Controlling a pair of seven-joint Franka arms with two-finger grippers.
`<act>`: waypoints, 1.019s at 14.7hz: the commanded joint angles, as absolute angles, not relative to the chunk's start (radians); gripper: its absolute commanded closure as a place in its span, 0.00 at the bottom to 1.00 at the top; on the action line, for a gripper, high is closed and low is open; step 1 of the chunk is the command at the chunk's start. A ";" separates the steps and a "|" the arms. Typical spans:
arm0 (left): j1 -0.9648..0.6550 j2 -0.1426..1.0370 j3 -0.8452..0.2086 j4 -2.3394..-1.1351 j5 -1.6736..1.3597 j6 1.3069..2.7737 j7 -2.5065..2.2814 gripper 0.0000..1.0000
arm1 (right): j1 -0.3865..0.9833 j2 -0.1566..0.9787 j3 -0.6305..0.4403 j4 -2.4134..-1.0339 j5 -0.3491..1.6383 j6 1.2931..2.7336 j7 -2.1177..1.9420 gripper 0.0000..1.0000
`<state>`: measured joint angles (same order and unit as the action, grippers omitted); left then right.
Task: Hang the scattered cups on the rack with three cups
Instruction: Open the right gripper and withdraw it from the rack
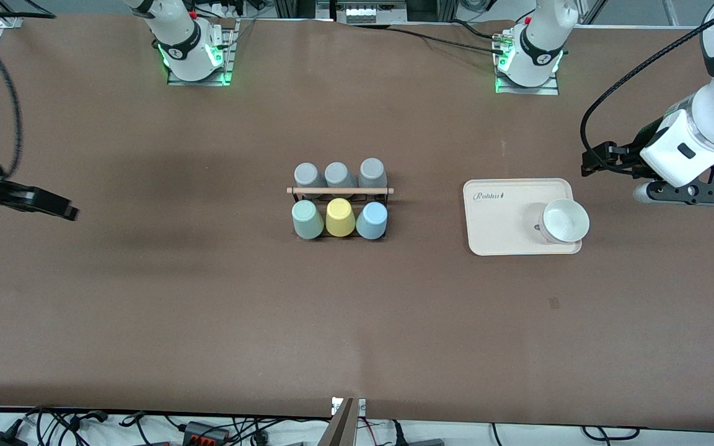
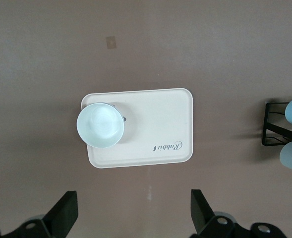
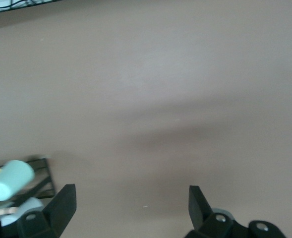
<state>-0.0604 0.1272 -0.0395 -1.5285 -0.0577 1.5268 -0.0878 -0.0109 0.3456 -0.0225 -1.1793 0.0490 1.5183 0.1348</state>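
**Six cups on the rack, both arms held clear at the table ends**

While both arms hang off toward the ends of the brown table (image 1: 208,310), the small black wire rack with a light wooden rod across its top (image 1: 339,191) stands in the middle, fully loaded. Three grey cups (image 1: 339,174) sit upside down in the row farther from the front camera. In the nearer row, the pale mint green tapered cup (image 1: 307,219) is toward the right arm's end, the yellow cup (image 1: 340,217) sits in the middle, and the light blue tapered cup (image 1: 372,220) is toward the left arm's end.

A cream rectangular tray with rounded corners (image 1: 499,214) lies well apart from the rack, toward the left arm's end, carrying a wide white bowl-like cup (image 1: 564,221) upright at its outer end.

The left gripper (image 2: 134,213) hovers over bare table just beside the tray, its fingers spread wide and holding nothing. The right gripper (image 3: 131,210) hovers over bare table near the right arm's end, well apart from the rack, its fingers likewise spread and empty.
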 commanded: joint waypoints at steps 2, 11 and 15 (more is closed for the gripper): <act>-0.055 0.107 -0.040 -1.542 -0.077 1.522 -0.081 0.00 | -0.023 0.273 -0.015 -1.299 -0.008 1.624 0.087 0.00; -0.055 0.109 -0.040 -1.542 -0.083 1.522 -0.081 0.00 | -0.034 0.006 -0.017 -1.687 -0.012 1.787 -0.006 0.00; -0.055 0.109 -0.040 -1.542 -0.083 1.520 -0.081 0.00 | -0.040 -0.031 -0.015 -1.740 -0.014 1.792 -0.018 0.00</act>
